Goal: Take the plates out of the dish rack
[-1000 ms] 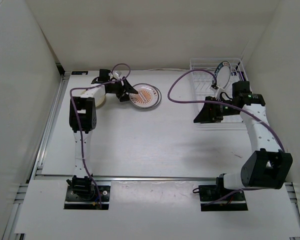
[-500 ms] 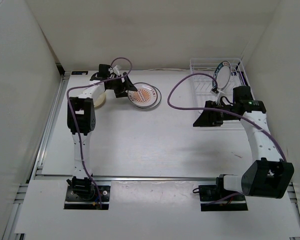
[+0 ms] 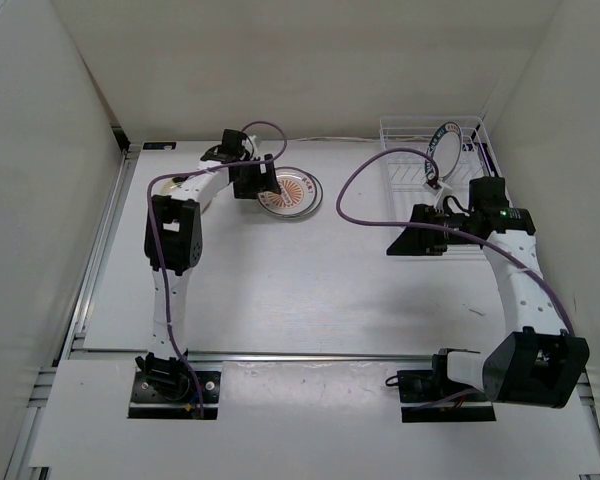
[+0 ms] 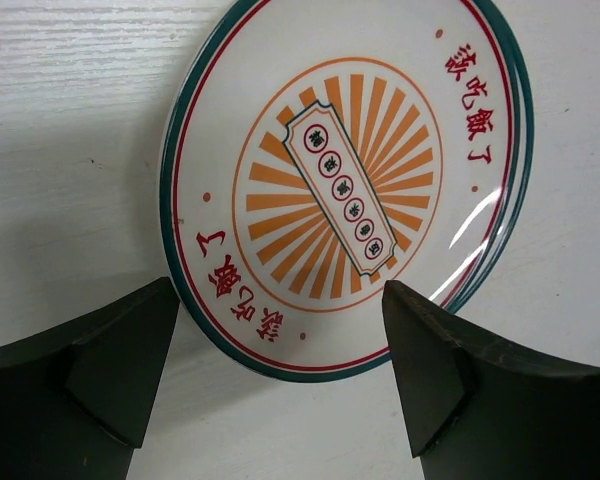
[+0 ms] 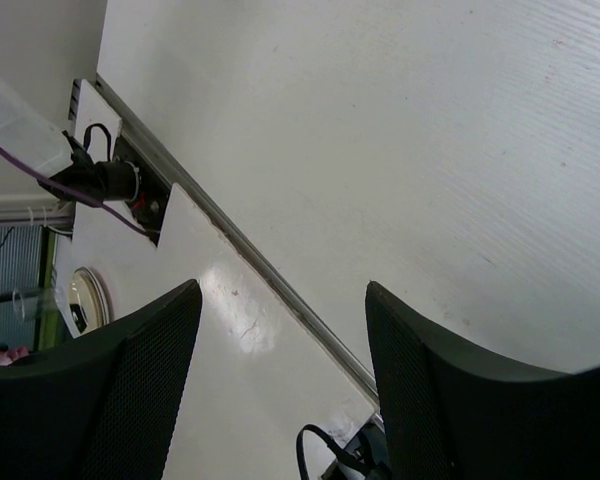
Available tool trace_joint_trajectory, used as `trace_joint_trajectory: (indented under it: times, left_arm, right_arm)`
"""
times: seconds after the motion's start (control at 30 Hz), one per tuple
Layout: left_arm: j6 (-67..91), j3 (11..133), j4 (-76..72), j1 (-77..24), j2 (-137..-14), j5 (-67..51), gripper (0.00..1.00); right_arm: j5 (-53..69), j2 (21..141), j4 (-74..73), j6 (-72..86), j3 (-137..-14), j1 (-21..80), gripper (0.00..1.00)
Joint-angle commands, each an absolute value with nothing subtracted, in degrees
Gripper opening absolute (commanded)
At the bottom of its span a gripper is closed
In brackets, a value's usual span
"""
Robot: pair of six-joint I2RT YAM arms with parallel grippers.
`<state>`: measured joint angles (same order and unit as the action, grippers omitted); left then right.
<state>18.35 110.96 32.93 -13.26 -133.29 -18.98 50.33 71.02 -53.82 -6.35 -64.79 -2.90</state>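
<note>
Standing on edge at the rack's [image 3: 400, 128] far end, one plate [image 3: 446, 150] waits. The right gripper [image 5: 282, 295], jaws apart and empty, hangs at the rack's near left corner, so the plate lies beyond it; this arm is nearer. Well left of the rack, the left gripper [image 4: 278, 300] gapes wide, empty, over an orange-centred plate [image 4: 345, 180] flat on the table [image 3: 310, 290].
</note>
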Motion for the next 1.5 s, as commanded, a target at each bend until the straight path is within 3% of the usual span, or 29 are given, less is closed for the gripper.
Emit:
trace_joint_trajectory:
  times: [0.0, 0.13, 0.33, 0.5, 0.8, 1.07, 1.27, 1.47]
  left_arm:
    - [16.70, 110.57, 34.27, -13.97, -130.61, -13.98, 0.93]
    - [15.65, 109.17, 34.28, -13.97, -126.92, -12.13, 0.94]
    - [15.03, 107.93, 34.80, -13.97, -121.30, -16.17, 0.98]
    - [13.71, 109.16, 34.80, -15.03, -121.29, -14.50, 0.99]
    - [12.57, 110.40, 34.80, -16.61, -122.79, -15.12, 0.99]
    - [10.64, 102.49, 34.80, -16.61, -104.02, -20.10, 0.99]
    - [-0.16, 90.73, 36.12, -16.61, -89.77, -25.40, 0.99]
    - [-3.77, 83.85, 37.44, -16.61, -84.29, -24.08, 0.99]
  right_arm:
    - [52.29, 69.26, -52.91, -6.59, -64.25, -3.08, 0.71]
    - [50.28, 69.26, -51.16, -5.11, -65.65, -4.30, 0.72]
    - [27.49, 74.43, -44.38, -0.79, -76.88, -6.59, 0.78]
    - [18.82, 80.33, -43.25, -3.43, -89.09, -6.59, 0.79]
    - [1.89, 88.41, -38.24, -0.44, -100.01, -6.59, 0.87]
    - [-4.21, 100.36, -36.13, -5.88, -109.42, -6.59, 0.87]
    - [-8.53, 106.78, -34.46, -9.14, -113.72, -6.59, 0.72]
    - [-8.53, 113.11, -33.93, -11.16, -118.99, -6.59, 0.61]
